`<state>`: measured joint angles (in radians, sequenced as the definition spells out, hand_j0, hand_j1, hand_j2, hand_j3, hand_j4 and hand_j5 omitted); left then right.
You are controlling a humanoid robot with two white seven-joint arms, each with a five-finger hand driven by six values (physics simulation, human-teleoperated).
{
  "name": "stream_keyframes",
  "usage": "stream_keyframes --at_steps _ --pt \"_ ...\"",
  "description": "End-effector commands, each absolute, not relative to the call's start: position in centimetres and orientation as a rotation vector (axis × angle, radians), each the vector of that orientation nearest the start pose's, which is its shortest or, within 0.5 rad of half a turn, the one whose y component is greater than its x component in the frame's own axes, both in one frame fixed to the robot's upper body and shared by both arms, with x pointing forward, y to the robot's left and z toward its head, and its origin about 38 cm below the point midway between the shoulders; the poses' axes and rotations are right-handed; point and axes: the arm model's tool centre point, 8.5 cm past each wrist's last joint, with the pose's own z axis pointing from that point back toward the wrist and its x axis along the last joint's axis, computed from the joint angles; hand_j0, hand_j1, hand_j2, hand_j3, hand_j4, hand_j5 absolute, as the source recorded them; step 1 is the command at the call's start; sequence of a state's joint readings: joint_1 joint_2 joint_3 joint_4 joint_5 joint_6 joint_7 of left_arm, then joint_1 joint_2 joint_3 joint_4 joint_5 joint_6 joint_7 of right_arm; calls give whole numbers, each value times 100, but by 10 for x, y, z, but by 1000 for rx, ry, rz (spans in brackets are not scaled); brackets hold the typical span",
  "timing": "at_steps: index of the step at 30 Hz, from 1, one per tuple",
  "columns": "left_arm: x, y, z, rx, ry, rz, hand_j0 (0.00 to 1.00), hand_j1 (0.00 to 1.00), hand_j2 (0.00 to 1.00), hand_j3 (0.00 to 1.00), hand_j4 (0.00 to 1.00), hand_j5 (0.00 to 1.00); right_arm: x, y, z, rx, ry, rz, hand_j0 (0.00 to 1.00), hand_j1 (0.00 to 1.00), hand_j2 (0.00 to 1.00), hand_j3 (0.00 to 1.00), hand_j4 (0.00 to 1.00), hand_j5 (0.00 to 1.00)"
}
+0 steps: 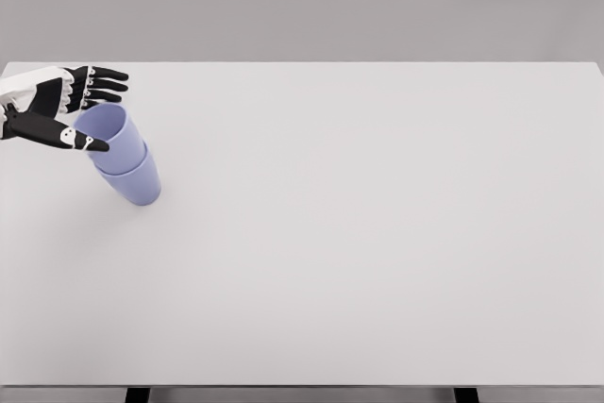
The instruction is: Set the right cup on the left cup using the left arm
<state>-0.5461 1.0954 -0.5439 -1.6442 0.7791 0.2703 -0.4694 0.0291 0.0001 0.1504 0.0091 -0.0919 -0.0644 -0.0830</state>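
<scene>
- Lavender upper cup (107, 136) is sitting nested inside the lower cup (135, 184), near the left edge of the white tabletop (377, 233).
- Left hand (68, 106) is hovering at the upper cup's rim, fingers spread, gripping nothing.

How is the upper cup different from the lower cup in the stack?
The upper cup shows its open mouth; the lower cup shows only its outer wall. The upper cup sits inside the lower cup, which rests on the table. The open left hand is beside the upper cup. Both are lavender.
</scene>
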Motion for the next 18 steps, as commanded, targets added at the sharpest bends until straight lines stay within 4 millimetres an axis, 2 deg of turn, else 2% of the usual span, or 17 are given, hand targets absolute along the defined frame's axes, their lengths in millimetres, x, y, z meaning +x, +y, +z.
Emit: stream_keyframes --at_steps 1,8,10,18 --pt "411 379 263 -174 -1222 -866 93 93 93 93 93 93 -15 -279 -261 -168 -26 58 100 100 100 100 100 100" --pt "411 378 263 -174 -1224 -868 93 93 93 93 93 93 -15 -279 -261 -168 -26 58 100 100 100 100 100 100" --pt "410 378 265 -171 -1226 -873 100 100 100 100 100 100 -15 -279 -261 -168 -26 58 100 100 100 100 100 100" --pt "409 376 294 -153 -1303 -890 100 100 100 100 100 100 -15 -279 -261 -168 -26 58 100 100 100 100 100 100"
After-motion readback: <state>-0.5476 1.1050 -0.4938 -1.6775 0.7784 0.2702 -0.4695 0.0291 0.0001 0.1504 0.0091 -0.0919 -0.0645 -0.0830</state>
